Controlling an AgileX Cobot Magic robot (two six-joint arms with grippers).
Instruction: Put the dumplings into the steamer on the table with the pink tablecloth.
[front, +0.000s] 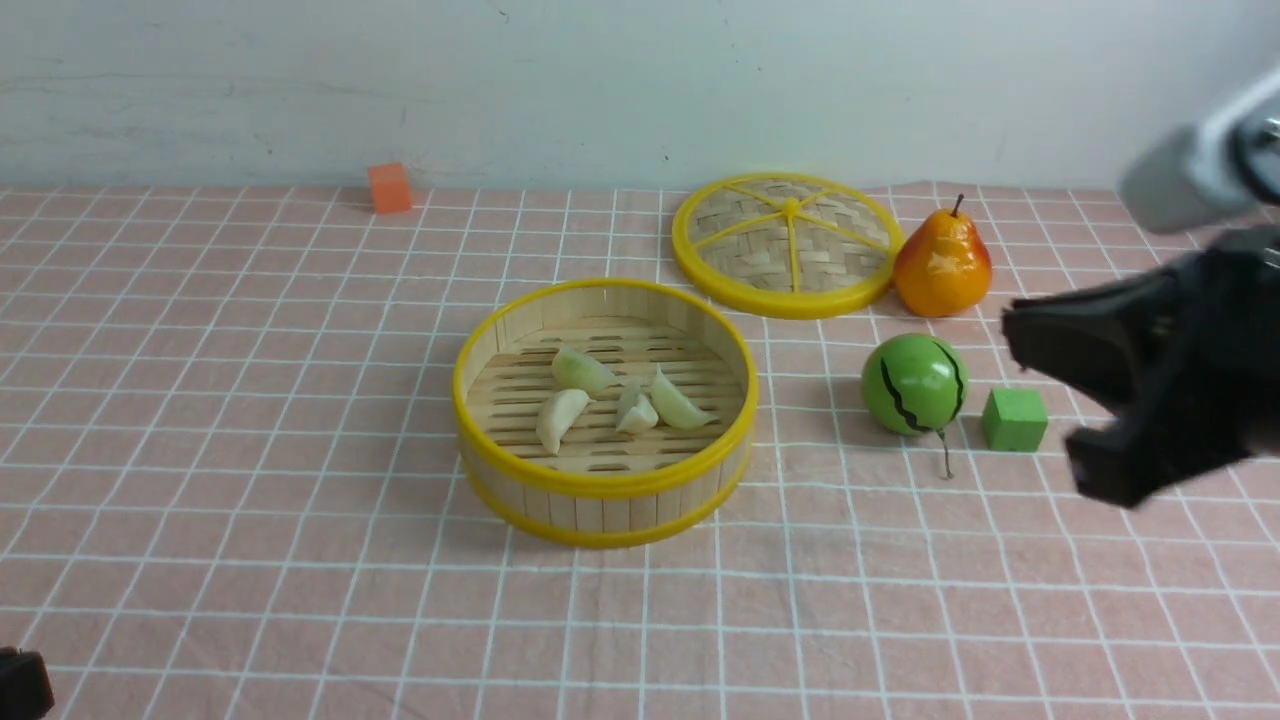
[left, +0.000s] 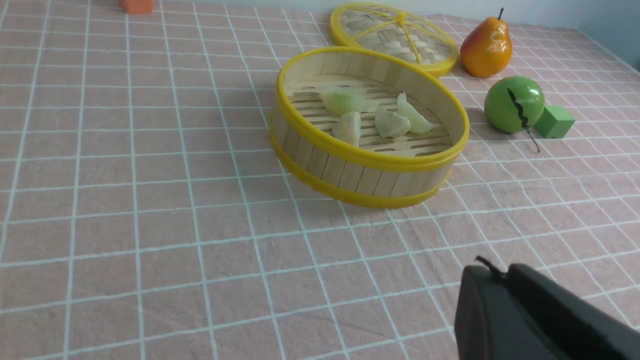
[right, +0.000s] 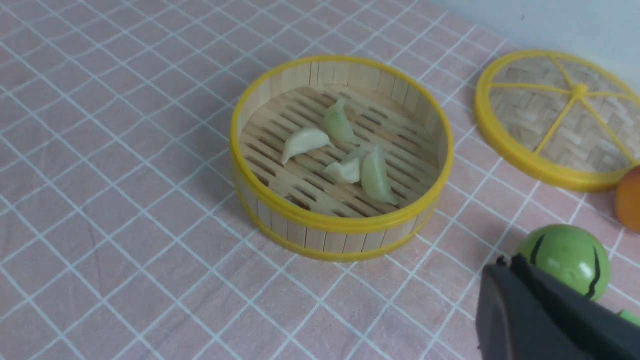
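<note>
The round bamboo steamer (front: 605, 480) with yellow rims stands mid-table on the pink tablecloth (front: 250, 400). Several dumplings lie on its slatted floor: a cream one (front: 558, 416), a pale green one (front: 582, 370) and others beside them, also seen in the right wrist view (right: 305, 142). My right gripper (right: 502, 262) is shut and holds nothing; it hangs to the right of the steamer, near the green ball. My left gripper (left: 492, 272) is shut and holds nothing, high over bare cloth on the near left, well away from the steamer (left: 367, 165).
A flat woven lid (front: 785, 245) lies behind the steamer to the right, with a pear (front: 942, 265) next to it. A green ball (front: 912, 385) and a green cube (front: 1014, 419) sit right of the steamer. An orange cube (front: 389, 188) stands by the back wall.
</note>
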